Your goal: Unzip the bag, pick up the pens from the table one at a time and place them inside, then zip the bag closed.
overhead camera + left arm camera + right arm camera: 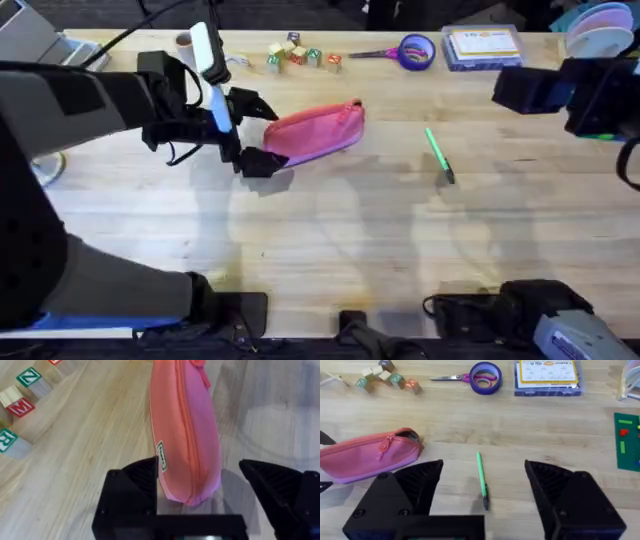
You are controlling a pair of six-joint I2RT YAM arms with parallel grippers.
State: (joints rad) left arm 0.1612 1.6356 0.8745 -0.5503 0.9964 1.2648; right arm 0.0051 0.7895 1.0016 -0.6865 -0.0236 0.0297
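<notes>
Both arms are matte black; the left arm (80,105) carries a white link and thin black cables — gripper fingers (415,482) black, wedge-shaped, ribbed.

Overhead looks down; both wrist views share the bag (315,131).

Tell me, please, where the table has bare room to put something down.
The table is bare in front of the bag and the green pen, and between them. The far edge is crowded: letter blocks, scissors, tape roll, clear box.
</notes>
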